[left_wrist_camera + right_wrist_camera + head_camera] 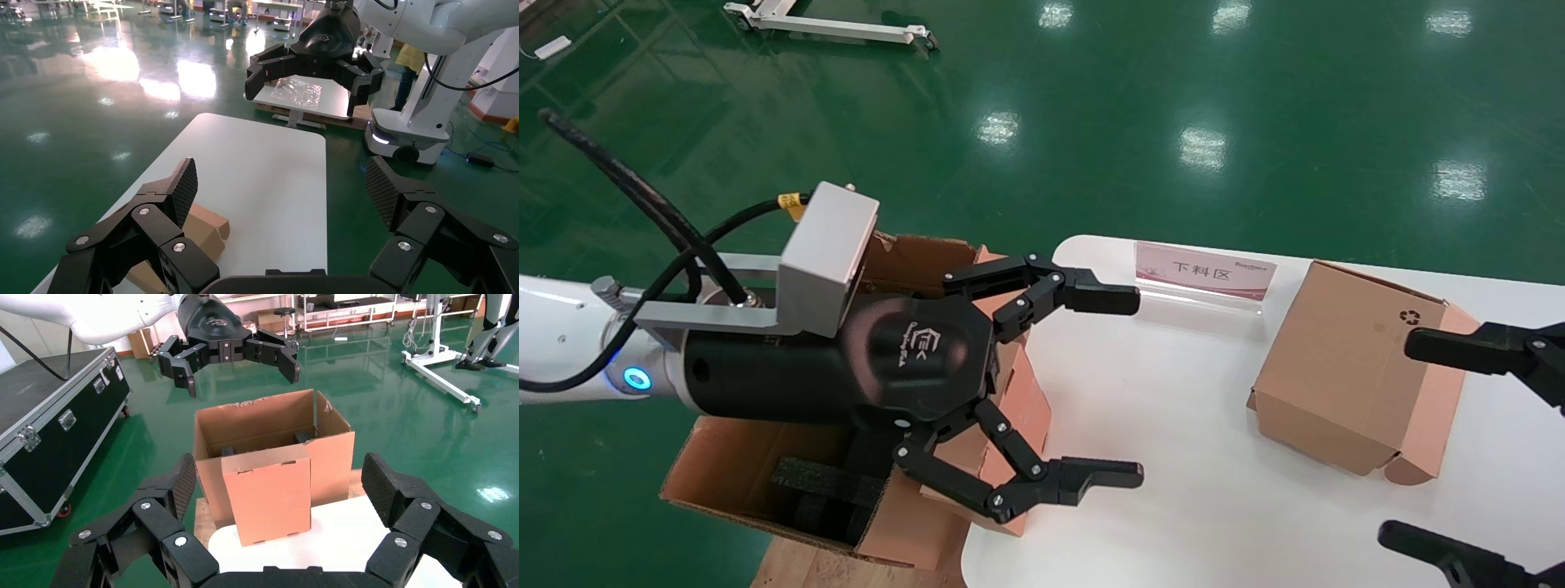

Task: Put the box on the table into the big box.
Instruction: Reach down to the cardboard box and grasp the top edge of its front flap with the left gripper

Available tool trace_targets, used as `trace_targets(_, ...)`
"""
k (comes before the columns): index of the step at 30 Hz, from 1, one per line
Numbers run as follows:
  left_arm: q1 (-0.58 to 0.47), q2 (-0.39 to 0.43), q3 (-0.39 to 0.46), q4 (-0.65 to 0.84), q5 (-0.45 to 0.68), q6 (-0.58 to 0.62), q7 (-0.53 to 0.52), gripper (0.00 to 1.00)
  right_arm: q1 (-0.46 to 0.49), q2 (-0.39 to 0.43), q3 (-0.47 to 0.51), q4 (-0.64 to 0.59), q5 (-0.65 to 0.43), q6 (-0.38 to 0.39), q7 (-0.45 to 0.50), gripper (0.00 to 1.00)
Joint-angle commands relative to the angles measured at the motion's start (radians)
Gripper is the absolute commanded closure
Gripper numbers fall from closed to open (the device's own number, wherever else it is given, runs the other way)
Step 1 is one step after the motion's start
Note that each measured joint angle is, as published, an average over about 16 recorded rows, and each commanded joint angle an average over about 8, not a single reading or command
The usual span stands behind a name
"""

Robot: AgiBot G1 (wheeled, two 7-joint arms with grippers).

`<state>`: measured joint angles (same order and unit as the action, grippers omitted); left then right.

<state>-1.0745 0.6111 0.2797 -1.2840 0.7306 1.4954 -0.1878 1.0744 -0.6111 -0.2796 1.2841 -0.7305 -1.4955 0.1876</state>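
The small plain brown box (1032, 396) stands upright at the left end of the white table (1173, 457), leaning against the big box (715, 465). The big box stands just off that end, with black foam (825, 482) inside. In the right wrist view the small box (266, 499) faces me in front of the big box (257, 422). My left gripper (1133, 385) is open and empty, hovering over the small box and pointing toward the table's middle. My right gripper (1401, 439) is open and empty at the table's right side.
A cube-like cardboard box with a recycling symbol (1352, 376) sits on the table's right half, close to the right gripper; its corner shows in the left wrist view (205, 229). A pink sign (1204, 269) stands at the far edge. Green floor surrounds the table.
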Motion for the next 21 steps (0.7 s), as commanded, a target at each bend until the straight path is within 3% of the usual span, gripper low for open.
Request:
trace_targets(1,0.000,0.000,0.000,0.000,0.000,0.000,0.000,0.00,0.000,0.000,0.000,0.000,0.000,0.000,0.000,0.00)
trace_targets(21,0.000,0.000,0.000,0.000,0.000,0.000,0.000,0.00,0.000,0.000,0.000,0.000,0.000,0.000,0.000,0.00)
